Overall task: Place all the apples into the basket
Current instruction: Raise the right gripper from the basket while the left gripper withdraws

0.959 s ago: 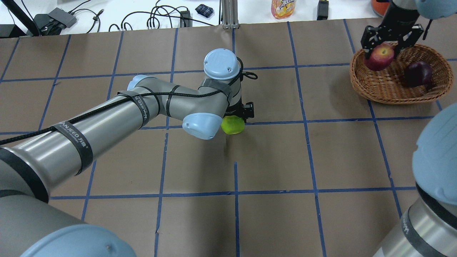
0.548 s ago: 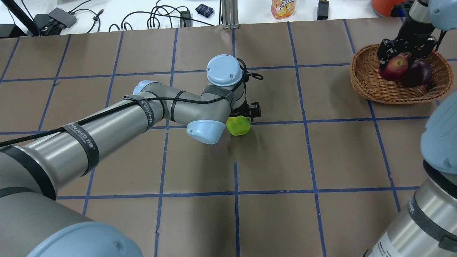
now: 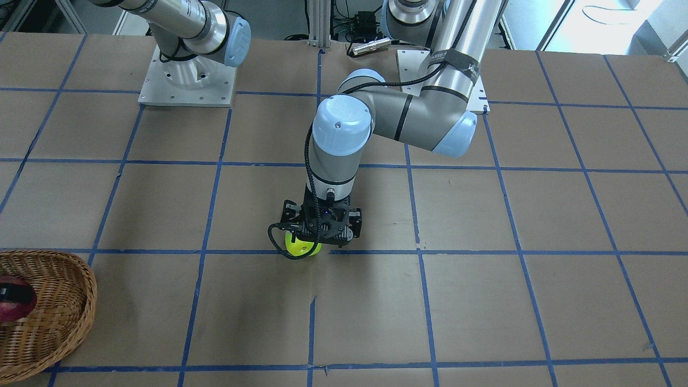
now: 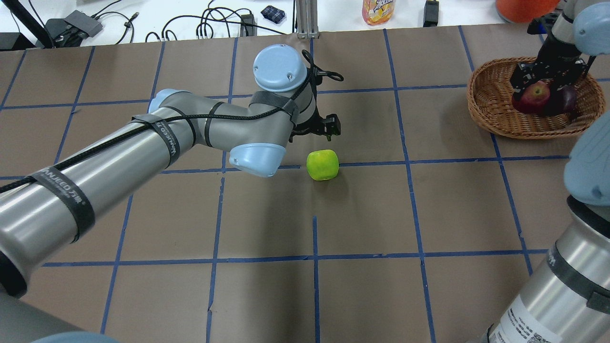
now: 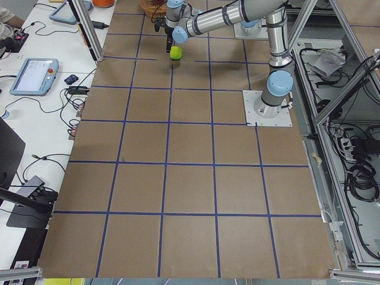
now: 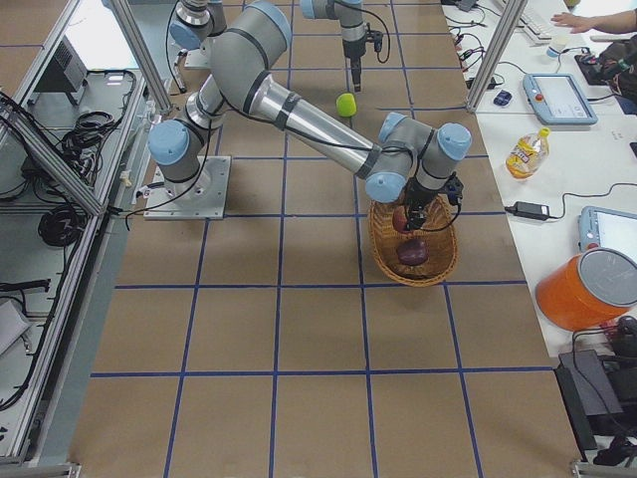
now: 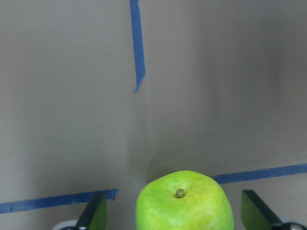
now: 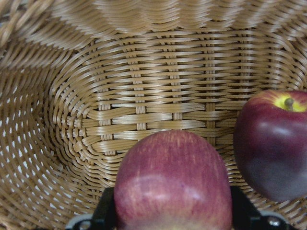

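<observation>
A black strap [image 4: 66,202] on the left arm reads "ANJEED"; its first letter is unclear. The label of the bottle [image 4: 378,10] past the table's far edge is too small to read.

The left gripper [image 3: 322,231] is spread wide over the green apple [image 4: 322,165], which sits mid-table on a blue tape line. Only the wrist view shows the fingers [image 7: 97,213] flanking the apple with gaps on both sides.

The right gripper [image 4: 538,83] is clenched on the red apple [image 8: 172,184], low inside the basket [image 4: 481,112] at the far right. The dark apple [image 8: 276,143] lies just beside it. The front view cuts the basket off at its edge.
</observation>
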